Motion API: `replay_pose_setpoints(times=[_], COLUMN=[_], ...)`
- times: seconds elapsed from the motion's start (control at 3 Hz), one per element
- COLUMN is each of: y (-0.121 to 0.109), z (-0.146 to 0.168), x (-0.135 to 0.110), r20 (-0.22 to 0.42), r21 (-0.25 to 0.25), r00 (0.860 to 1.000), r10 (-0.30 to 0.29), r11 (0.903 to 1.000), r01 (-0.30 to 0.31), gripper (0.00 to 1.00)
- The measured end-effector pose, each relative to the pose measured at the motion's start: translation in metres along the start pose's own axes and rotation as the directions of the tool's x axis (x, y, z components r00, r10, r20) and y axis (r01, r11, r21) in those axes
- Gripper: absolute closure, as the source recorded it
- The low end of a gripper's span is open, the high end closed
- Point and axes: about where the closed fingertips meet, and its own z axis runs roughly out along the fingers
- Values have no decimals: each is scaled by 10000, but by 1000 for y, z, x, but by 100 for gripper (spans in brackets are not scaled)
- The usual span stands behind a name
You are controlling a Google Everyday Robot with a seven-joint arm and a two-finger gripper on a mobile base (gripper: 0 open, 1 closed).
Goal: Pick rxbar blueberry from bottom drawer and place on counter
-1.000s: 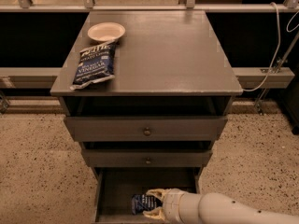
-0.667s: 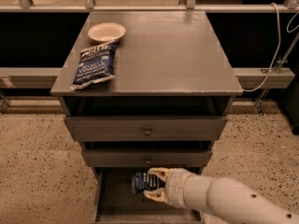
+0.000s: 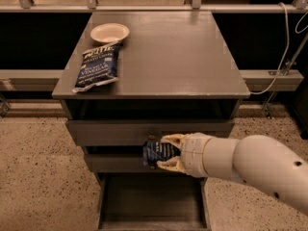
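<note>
The cream gripper hangs above the open grey-brown bottom drawer. Its jaws clamp the small navy wrapped rxbar blueberry from above and below.

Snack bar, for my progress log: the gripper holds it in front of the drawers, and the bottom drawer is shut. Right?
No: the bottom drawer is open, as the camera view shows. The gripper does hold the snack bar in front of the drawers.

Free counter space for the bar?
Counter is bare from the chip bag and bowl across to the right edge, front to back. Crowded only along its left side. Tool holds the bar before the drawer fronts.
</note>
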Motion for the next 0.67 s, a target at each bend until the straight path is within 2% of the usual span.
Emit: replay_pose_setpoints(times=[0.33, 0.67], y=[-5, -55], z=[-4, -21], x=[0, -6], r20=[127, 1162], r21=[151, 695], r00=[9999, 9930], r10=[31, -229], r11=[9999, 9975], r01=[-33, 149], gripper=[100, 100])
